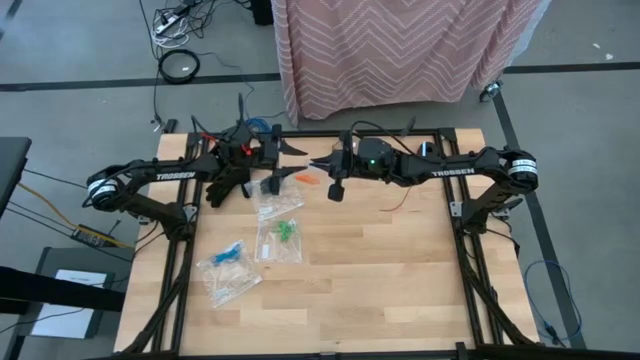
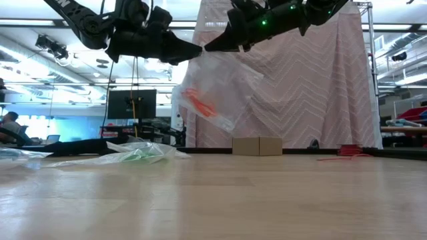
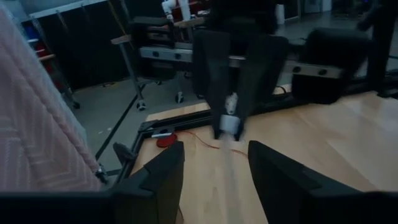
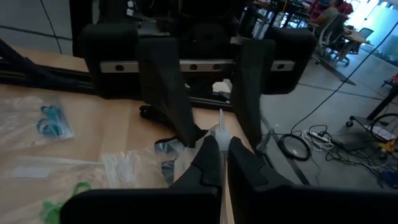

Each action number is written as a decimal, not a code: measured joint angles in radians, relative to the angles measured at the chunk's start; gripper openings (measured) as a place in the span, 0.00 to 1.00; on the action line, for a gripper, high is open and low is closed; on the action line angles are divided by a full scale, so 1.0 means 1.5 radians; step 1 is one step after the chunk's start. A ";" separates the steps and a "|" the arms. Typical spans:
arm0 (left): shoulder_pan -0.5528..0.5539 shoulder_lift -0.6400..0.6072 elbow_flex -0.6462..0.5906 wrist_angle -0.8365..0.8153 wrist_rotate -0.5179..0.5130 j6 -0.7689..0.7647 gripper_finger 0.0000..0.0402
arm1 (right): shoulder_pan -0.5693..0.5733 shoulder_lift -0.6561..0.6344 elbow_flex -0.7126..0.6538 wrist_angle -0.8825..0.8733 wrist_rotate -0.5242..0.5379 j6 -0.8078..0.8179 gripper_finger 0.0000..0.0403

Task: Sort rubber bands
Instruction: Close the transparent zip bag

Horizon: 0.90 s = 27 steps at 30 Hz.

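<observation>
Wooden worktop point(image 1: 400, 270): clear bag point(image 2: 217, 90) of orange rubber bands point(image 2: 199, 101), long axis slanted downward, hung above it, pinched by closed right jaws point(image 4: 219, 144); left jaws point(image 3: 214, 163) parted, empty.

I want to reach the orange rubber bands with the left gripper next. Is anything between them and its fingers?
Yes. The orange rubber bands sit inside a clear zip bag that hangs in the air from the shut right gripper. The open left gripper faces that bag, so the bag's plastic wall stands between its fingers and the bands.
</observation>
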 joint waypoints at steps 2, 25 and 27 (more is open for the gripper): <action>0.000 0.000 0.000 0.006 -0.007 -0.015 0.46 | 0.004 0.000 0.000 -0.001 0.000 0.000 0.00; -0.019 0.001 0.000 -0.006 -0.019 -0.036 0.01 | 0.014 0.001 0.000 -0.027 0.029 0.007 0.00; -0.019 0.002 0.000 -0.008 -0.026 -0.037 0.01 | 0.014 0.001 0.002 -0.047 0.043 0.007 0.00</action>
